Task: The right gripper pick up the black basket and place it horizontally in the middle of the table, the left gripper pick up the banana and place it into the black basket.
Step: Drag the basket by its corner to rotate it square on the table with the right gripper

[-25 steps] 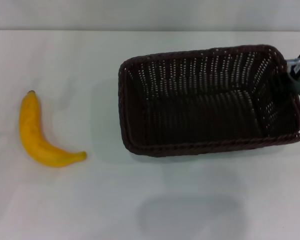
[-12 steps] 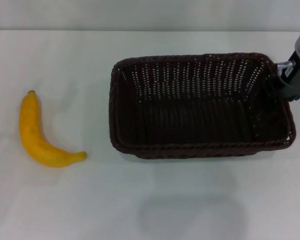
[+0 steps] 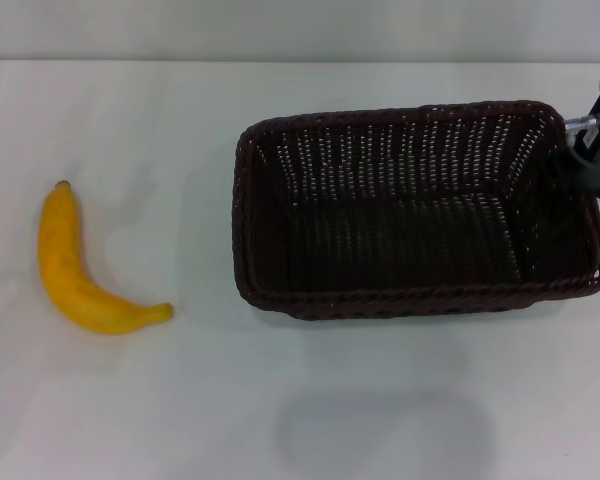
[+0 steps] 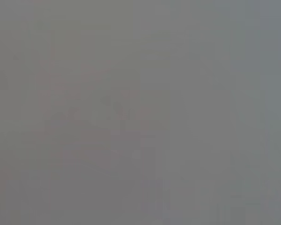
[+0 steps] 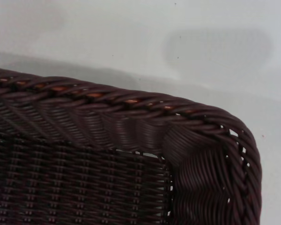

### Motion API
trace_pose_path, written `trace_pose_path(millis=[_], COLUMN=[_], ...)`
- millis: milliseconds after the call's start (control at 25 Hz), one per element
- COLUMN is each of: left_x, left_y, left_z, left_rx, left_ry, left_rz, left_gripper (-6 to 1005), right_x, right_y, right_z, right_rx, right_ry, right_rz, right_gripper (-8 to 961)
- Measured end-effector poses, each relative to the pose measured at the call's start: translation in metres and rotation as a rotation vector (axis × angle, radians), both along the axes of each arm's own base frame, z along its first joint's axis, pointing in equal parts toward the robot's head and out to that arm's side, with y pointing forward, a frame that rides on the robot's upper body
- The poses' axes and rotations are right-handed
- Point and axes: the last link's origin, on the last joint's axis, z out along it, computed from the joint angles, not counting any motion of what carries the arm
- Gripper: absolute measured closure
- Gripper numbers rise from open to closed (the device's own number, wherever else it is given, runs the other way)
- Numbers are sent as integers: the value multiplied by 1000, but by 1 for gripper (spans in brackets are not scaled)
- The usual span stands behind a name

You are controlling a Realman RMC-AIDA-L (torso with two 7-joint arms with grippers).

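The black basket [image 3: 380, 300] stands on the white table [image 3: 160, 410] at centre right in the head view, long side across, with its shadow on the table beside it. My right gripper [image 3: 578, 165] comes in from the right edge and is shut on the basket's right short rim. The right wrist view shows a braided rim corner of the basket [image 5: 107, 122] close up over the table [image 5: 131, 37]. The yellow banana [image 3: 70, 275] lies on the table at the left, well apart from the basket. My left gripper is out of view; the left wrist view is plain grey.
The table's far edge meets a pale wall at the top of the head view. Bare tabletop lies between the banana and the basket and in front of both.
The basket, held by my right gripper, swung left and levelled out, then shifted back a little to the right. The banana has not moved.
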Motion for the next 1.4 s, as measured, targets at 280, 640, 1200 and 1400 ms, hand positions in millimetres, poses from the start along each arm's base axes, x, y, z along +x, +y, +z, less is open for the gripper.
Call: trace_pose_path(millis=[280, 640, 1200, 1400], left_x=[2, 3, -1, -6], left_y=[1, 1, -2, -7], left_z=[-4, -5, -2, 1], left_rx=[3, 4, 20, 33], left_ry=[6, 8, 4, -2], left_rz=[1, 0, 18, 35], left_gripper=[138, 138, 138, 138], right_x=[-10, -10, -21, -30], right_y=[-2, -3, -1, -1], right_z=[-7, -6, 13, 24], right_rx=[-35, -36, -8, 33], right_ry=[42, 6, -7, 35], right_rz=[14, 6, 22, 59], right_gripper=[653, 653, 654, 654])
